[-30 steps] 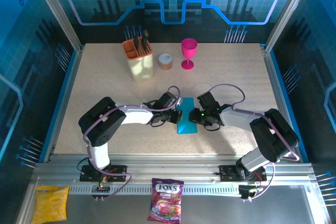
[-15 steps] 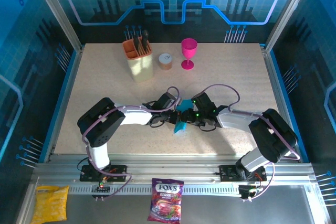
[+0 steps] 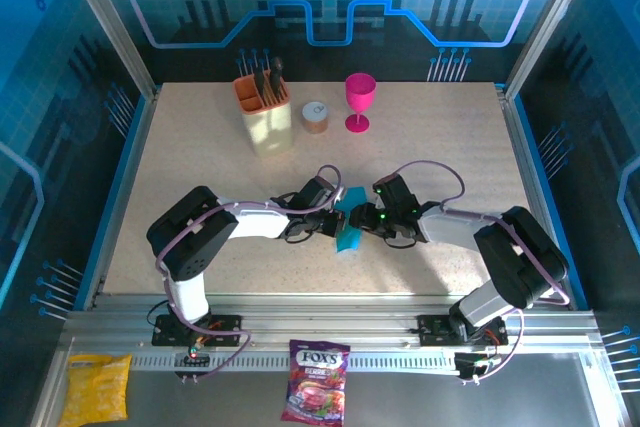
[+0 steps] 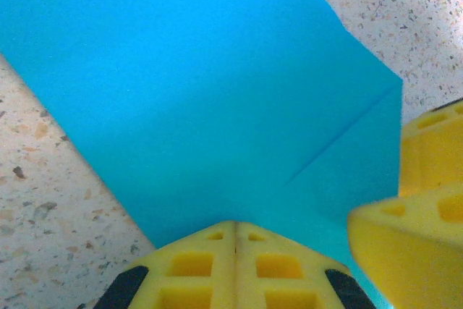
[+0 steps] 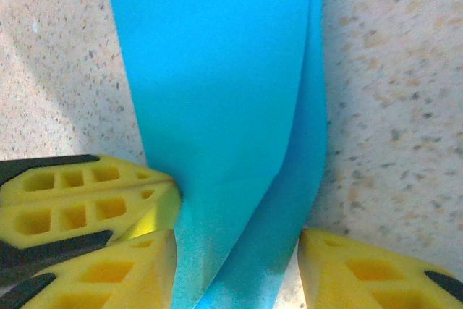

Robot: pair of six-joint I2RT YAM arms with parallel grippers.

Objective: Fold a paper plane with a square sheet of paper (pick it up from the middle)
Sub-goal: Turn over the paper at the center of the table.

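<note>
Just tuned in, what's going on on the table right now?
Both arms meet at the middle of the table over the paper. The left hand is shut, pinching one edge of it. The right hand is open, its fingers either side of a part that curls up. One fold line shows; it is no plane yet.

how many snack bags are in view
2: the yellow snack bag on the near metal ledge, far left, and the purple candy bag on that ledge, near the middle.

Left arm reaches toward 3 o'clock, right arm toward 9 o'clock, wrists low, tips nearly touching. Left gripper (image 3: 334, 218) pads clamped together on the square sheet of paper (image 3: 348, 238). Right gripper (image 5: 235, 269) jaws apart, straddling it.
</note>
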